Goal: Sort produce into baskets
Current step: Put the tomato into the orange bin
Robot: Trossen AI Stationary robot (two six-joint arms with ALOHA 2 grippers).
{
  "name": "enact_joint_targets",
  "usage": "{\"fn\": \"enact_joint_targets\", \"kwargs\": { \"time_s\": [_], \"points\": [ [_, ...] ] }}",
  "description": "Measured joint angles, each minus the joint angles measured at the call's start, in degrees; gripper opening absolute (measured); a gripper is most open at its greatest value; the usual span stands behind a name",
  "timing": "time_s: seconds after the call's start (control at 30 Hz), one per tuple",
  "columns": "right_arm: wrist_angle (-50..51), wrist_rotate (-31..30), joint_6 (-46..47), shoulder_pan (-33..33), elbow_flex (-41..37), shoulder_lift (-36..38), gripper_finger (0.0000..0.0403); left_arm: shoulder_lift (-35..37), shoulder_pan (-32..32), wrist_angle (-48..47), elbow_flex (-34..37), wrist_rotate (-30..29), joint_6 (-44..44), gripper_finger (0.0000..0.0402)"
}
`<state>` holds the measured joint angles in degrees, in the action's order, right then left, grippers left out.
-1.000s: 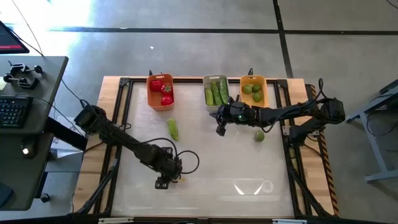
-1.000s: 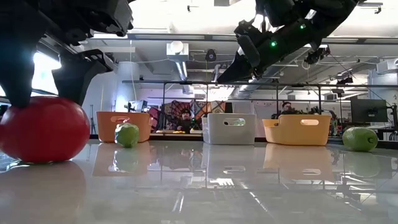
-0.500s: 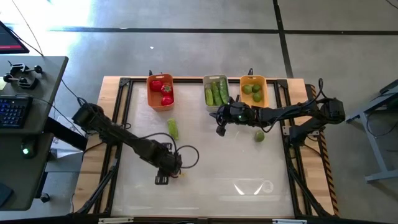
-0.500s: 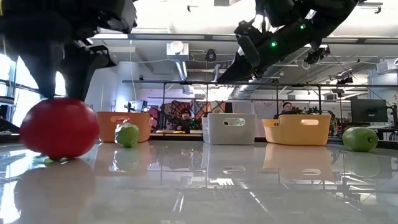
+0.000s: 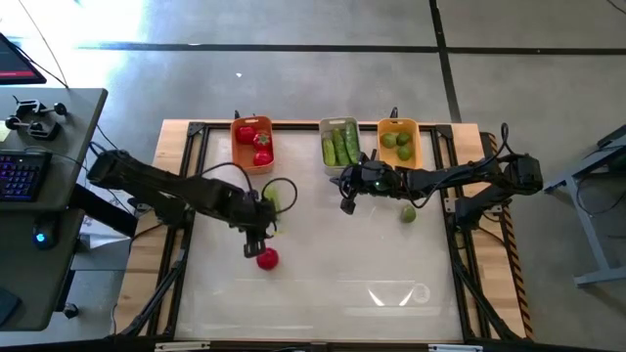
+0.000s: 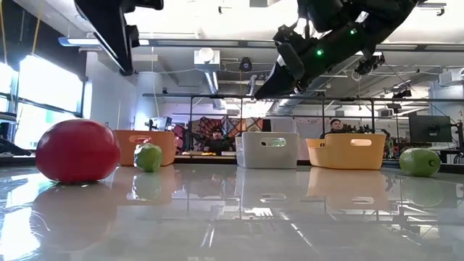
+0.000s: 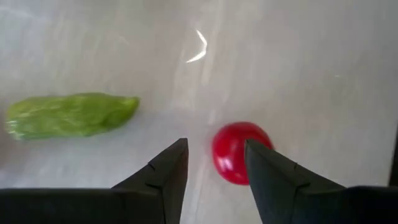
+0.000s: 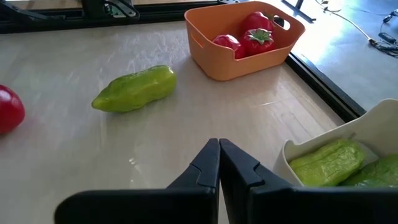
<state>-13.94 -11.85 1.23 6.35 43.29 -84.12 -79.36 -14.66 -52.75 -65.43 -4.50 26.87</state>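
Lifting clear, left pincer (image 5: 256, 238) is empty above the tomato (image 5: 266, 258); right pincer (image 5: 346, 202) clenched.

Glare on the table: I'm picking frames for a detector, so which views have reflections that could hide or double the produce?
Low view: the glossy table mirrors the tomato and baskets. Left wrist view: one bright streak, clear of the tomato and cucumber. High view: a small glint near the front edge, away from any produce.

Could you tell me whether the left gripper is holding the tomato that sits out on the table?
No, the left gripper is open and empty, hanging above the tomato, which lies on the table beneath its fingers.
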Motion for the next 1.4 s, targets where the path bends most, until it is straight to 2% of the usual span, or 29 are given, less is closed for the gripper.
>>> {"fn": "enact_joint_targets", "kwargs": {
  "time_s": [0.1, 0.37, 0.5, 0.9, 1.13, 1.4],
  "points": [
    [0.0, 0.0, 0.0, 0.0, 0.0, 0.0, 0.0, -1.9, -1.4, 0.3, 0.0, 1.4, 0.0, 0.0165],
    [0.0, 0.0, 0.0, 0.0, 0.0, 0.0, 0.0, -12.2, -7.0, 2.8, 0.0, 2.6, 0.0, 0.027],
    [0.6, 0.0, 0.0, 0.0, 0.0, 0.0, 0.0, -14.7, -8.6, 3.8, 0.0, 2.7, 0.9, 0.0301],
    [1.0, 0.0, 0.0, 0.0, 0.0, 0.0, 0.0, -20.3, -9.1, 5.7, -0.2, 2.8, 1.4, 0.0308],
    [1.0, 0.0, 0.0, 0.0, 0.0, 0.0, 0.0, -20.9, -9.1, 7.0, -0.2, 2.5, 0.6, 0.0308],
    [1.0, 0.0, 0.0, 0.0, 0.0, 0.0, 0.0, -21.0, -9.1, 8.1, -0.1, 2.3, 0.1, 0.0282]
  ]
}}
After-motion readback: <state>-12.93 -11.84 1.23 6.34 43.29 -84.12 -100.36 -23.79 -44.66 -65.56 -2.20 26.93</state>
